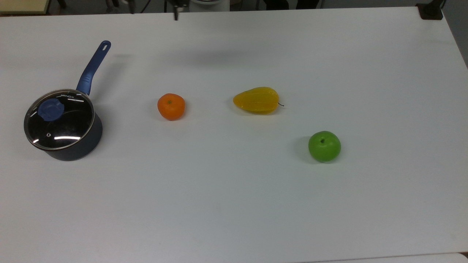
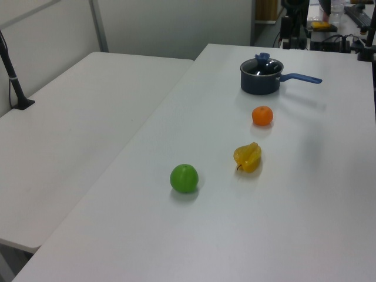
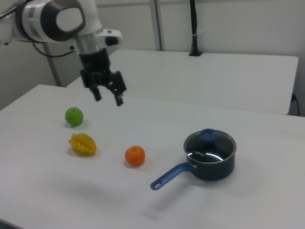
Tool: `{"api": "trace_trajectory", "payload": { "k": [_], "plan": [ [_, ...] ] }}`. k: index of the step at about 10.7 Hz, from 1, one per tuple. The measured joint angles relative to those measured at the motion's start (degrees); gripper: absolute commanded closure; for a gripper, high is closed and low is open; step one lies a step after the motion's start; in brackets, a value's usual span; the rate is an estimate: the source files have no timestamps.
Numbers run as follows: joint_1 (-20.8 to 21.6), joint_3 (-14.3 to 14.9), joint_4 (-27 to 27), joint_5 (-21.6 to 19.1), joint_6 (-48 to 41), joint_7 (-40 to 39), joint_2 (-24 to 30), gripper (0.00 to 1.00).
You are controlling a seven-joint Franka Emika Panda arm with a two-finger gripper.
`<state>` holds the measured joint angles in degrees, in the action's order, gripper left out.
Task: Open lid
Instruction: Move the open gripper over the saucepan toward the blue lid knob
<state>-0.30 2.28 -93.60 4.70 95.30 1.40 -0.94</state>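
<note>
Right view | lid (image 3: 209, 141) seated on saucepan (image 3: 212, 164) | end effector (image 3: 108, 99) spread, aloft

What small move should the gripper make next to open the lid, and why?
Probably it should travel toward the right view's right and stop above the blue knob. The gripper hangs open, high over the table and far from the saucepan. The lid sits closed on the saucepan, and the knob looks like its only graspable part.
</note>
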Motion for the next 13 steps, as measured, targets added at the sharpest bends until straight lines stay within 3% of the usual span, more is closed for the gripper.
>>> {"api": "trace_trajectory", "payload": {
  "k": [4, 6, 9, 13],
  "plan": [
    [-11.01, 0.26, 1.56, -0.06, 10.45, -0.60, -3.98, 0.00],
    [-14.23, 0.33, 1.67, -0.06, 17.91, -0.59, -7.93, 0.00],
    [-17.25, 0.35, 1.85, -0.08, 29.30, -0.54, -14.44, 0.00],
    [-17.50, 0.34, 1.99, -0.09, 41.82, 1.01, -21.71, 0.00]
  ]
}}
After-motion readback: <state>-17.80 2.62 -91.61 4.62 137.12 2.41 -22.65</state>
